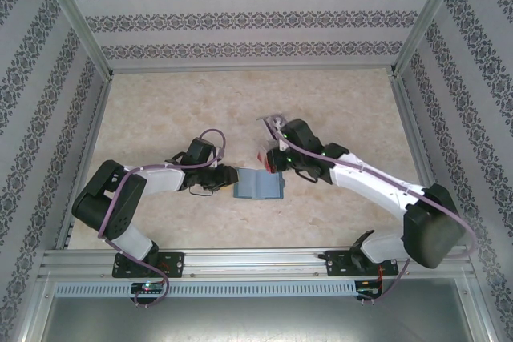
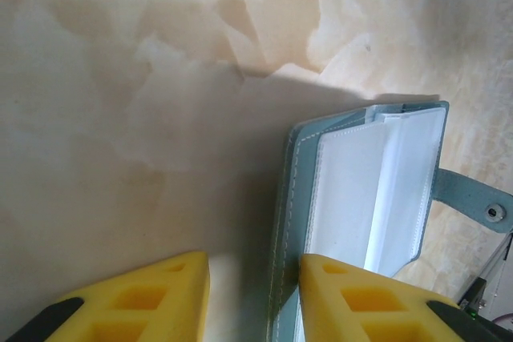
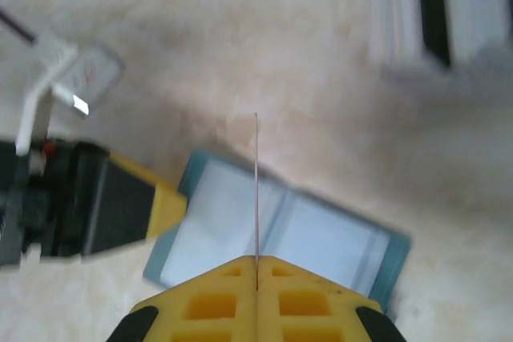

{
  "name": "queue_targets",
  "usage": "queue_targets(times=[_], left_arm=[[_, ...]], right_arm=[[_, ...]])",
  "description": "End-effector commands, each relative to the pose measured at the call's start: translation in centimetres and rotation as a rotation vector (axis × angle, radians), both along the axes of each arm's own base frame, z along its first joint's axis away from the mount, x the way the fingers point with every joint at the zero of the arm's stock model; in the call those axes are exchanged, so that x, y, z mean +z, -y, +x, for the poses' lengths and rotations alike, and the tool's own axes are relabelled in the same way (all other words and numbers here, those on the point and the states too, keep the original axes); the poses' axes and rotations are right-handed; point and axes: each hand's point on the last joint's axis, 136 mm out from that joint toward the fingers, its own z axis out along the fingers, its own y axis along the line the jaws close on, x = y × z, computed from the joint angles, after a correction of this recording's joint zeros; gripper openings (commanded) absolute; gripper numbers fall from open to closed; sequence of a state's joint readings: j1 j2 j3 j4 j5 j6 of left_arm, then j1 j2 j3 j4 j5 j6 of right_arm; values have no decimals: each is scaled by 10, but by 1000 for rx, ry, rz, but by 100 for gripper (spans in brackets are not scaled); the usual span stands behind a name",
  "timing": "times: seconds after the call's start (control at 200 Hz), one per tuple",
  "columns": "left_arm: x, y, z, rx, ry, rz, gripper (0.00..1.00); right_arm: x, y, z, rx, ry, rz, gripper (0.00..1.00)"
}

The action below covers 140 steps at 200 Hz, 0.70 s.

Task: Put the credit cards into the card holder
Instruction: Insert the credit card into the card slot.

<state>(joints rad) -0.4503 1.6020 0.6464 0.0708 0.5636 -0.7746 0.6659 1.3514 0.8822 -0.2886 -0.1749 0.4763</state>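
Loading status: incomplete. One credit card (image 3: 256,198) is out of the holder, and none can be confirmed as stowed.
Done so far: the card holder (image 1: 260,186) lies opened flat with its inside facing up, ready to receive a card.
Left to do: by your reading of the scene, the held card must go down into a pocket and be released. You cannot tell how many further cards remain.
Card holder position: on the bench (image 1: 345,110), about midway between its left and right edges and nearer the near edge than the far edge.
Card holder contents: the inner pockets (image 2: 361,190) appear pale and translucent. No card can be made out in them, so do not record the holder as empty or as loaded.
Closure strap (image 2: 473,202): unfastened, lying out past the holder's outer edge.
Right fingers (image 3: 212,302): closed on the credit card, which is seen edge-on as a thin line. They hang above the open card holder (image 3: 280,234), and the card is clear of every pocket.
Left fingers (image 2: 361,298): apart, astride the stitched teal edge of the cover. One finger lies over the inner pocket and the other over bare bench. They are not shut on the cover, so treat this as steadying contact and not as a clamp.
Risk: the thin card may miss the pocket mouth if the holder shifts.
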Motion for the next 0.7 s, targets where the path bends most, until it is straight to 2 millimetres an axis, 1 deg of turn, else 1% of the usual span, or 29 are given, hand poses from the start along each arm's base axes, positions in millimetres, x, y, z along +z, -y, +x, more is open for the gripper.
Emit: queue_targets(times=[0.0, 0.09, 0.215, 0.315, 0.425, 0.525, 0.694], left_arm=[[-5, -5, 3, 0, 6, 45, 36], [-11, -10, 4, 8, 1, 82, 35], [-14, -6, 3, 1, -16, 65, 34], [-22, -11, 3, 5, -31, 108, 29], [-25, -7, 2, 0, -51, 83, 24], [-30, -10, 3, 8, -56, 108, 23], [-31, -9, 3, 8, -54, 102, 20]], right_arm=[[-10, -15, -30, 44, -163, 215, 0], [-28, -7, -36, 22, -217, 247, 0], [-46, 0, -37, -9, -285, 320, 0], [-52, 1, -37, -23, -318, 396, 0], [-61, 2, -39, -14, -348, 413, 0], [-67, 2, -40, -16, -368, 437, 0], [-80, 4, -36, -43, -398, 437, 0]])
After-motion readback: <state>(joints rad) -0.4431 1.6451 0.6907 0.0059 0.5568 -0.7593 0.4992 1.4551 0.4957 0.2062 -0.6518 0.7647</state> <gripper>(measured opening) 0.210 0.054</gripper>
